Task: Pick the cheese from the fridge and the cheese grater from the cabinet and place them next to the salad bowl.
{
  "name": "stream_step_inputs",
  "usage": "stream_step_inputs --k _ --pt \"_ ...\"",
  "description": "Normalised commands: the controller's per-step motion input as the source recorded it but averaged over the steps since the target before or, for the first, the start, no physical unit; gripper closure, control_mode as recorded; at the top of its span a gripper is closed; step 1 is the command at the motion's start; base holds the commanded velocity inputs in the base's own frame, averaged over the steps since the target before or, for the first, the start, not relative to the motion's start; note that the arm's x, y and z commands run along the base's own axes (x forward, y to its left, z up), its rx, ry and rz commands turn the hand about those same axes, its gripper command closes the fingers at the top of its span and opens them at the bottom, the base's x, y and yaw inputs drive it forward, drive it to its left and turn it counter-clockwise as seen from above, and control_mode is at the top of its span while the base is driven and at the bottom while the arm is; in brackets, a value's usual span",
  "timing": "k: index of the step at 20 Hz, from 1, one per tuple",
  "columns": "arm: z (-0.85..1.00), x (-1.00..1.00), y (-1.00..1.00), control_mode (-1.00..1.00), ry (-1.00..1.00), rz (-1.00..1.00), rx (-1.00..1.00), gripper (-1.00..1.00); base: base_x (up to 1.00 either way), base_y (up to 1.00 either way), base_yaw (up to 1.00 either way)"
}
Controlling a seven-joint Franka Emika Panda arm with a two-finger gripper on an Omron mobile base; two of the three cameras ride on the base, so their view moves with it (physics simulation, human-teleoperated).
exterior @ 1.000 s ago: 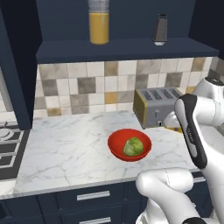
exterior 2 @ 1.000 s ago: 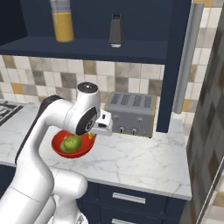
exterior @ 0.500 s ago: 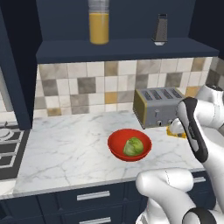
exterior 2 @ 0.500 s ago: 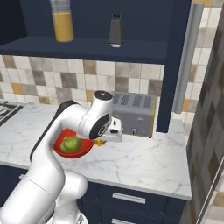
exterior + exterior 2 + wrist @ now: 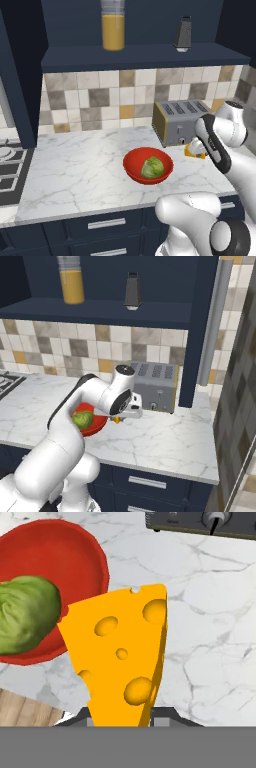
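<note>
My pincer (image 5: 196, 149) pinches the cheese (image 5: 121, 654) low over the tabletop (image 5: 80, 170), ready to set it beside the salad bowl (image 5: 148, 165).

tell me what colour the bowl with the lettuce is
Red; the bowl shows best in the left base view, on the marble counter.

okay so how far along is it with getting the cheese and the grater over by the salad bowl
About halfway. Done: the cheese is out of the fridge. In hand: the gripper is shut on it, low over the counter between the salad bowl and the toaster, not yet released. Left: the cheese grater stands on the cabinet shelf, untouched.
</note>
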Motion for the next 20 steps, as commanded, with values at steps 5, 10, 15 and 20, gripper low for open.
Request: stream_step_inputs --k 5,10,15,20 --pt "-0.27 0.34 -0.04 -1.00 0.01 0.05 0.03 1.00 0.00 0.00 0.00" --pt "-0.27 0.26 0.03 -1.00 0.02 0.00 0.00 1.00 0.00 0.00 0.00" --pt "-0.26 0.15 0.02 -1.00 0.14 0.00 0.00 1.00 0.00 0.00 0.00" --pt "-0.29 0.15 0.01 -1.00 0.22 0.00 0.00 1.00 0.00 0.00 0.00"
